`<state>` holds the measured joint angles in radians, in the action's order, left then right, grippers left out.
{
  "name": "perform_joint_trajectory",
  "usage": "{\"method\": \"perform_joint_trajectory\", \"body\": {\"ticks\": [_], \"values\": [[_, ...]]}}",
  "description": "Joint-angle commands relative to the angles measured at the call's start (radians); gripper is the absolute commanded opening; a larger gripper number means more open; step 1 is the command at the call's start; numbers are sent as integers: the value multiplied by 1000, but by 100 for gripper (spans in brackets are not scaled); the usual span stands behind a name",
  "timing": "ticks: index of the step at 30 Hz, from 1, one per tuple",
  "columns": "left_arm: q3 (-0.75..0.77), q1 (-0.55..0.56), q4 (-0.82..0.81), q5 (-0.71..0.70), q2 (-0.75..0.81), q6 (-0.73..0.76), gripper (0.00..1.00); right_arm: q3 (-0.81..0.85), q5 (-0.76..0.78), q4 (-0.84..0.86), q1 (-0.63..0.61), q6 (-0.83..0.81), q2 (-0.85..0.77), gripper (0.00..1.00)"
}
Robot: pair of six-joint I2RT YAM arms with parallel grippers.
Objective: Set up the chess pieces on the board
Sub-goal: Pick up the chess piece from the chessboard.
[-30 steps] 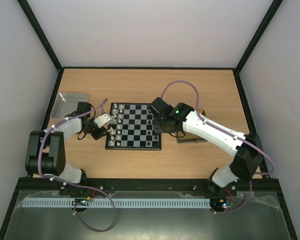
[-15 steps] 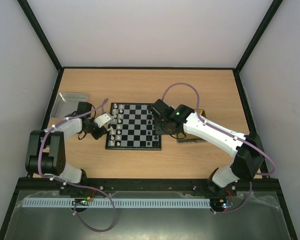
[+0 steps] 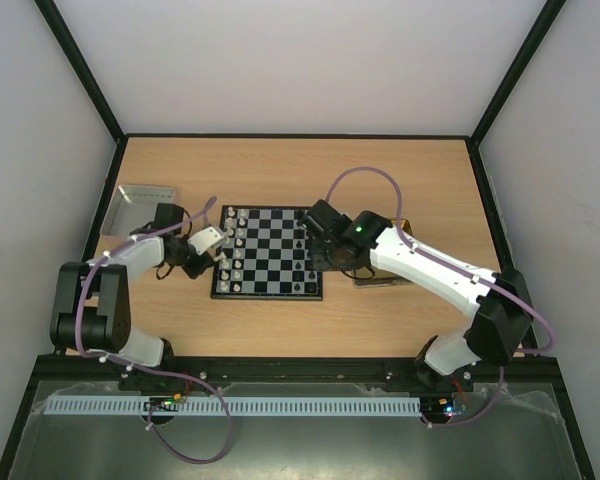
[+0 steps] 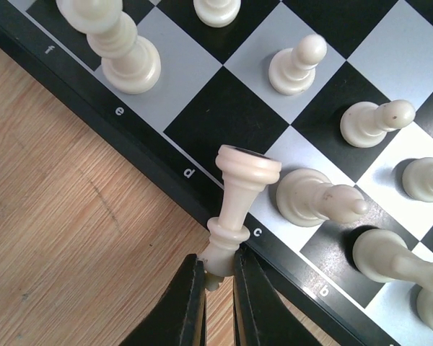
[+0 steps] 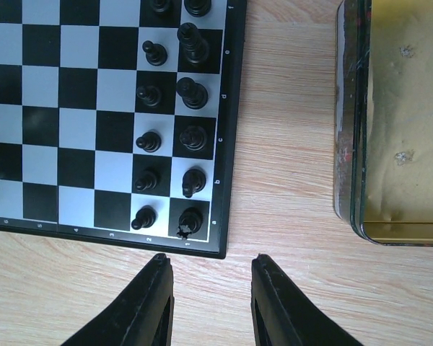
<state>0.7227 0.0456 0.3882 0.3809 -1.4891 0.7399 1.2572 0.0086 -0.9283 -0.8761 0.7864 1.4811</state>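
The left hand (image 4: 218,270) is closed narrow on a slim white chess piece (image 4: 239,191), its two dark fingers (image 4: 190,303) pinching the thin end. The piece's wide round base points away from the fingers and hangs over the edge squares of the small black-and-white checkered chessboard (image 3: 267,294), by the letters c and d. Whether the base touches the squares cannot be told. Just beyond it, other white pieces (image 4: 296,68) stand on the nearest squares of the chessboard, one to a square.

The right hand (image 5: 211,263) is partly open with nothing between its fingers. It hovers over the light wooden desk (image 3: 280,170), just off the chessboard's opposite edge. There the small black chess pieces (image 5: 191,137) stand in two lines along the rim. Beside this hand lies a shallow yellow-tinted tray (image 5: 404,144) — apart from the chessboard, with a strip of bare wood between them.

From above, the chessboard sits mid-desk between the two arms, and a shallow silver metal tray (image 3: 145,205) rests at the desk's left side, behind the left hand.
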Motion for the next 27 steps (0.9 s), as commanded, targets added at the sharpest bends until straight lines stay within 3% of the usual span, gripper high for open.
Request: {"method": "perform_joint_trajectory", "body": {"ticks": [1,12,27], "values": [[5,0,34,-11,38,2,2,-15,13,9,5,8,-33,29],[76,-25,152,-109,94,61,2,-7,8,2,7,-5,-44,29],[382,-110,638,-538,182,348,2,-104,-39,107,7,-54,-99,29]]}}
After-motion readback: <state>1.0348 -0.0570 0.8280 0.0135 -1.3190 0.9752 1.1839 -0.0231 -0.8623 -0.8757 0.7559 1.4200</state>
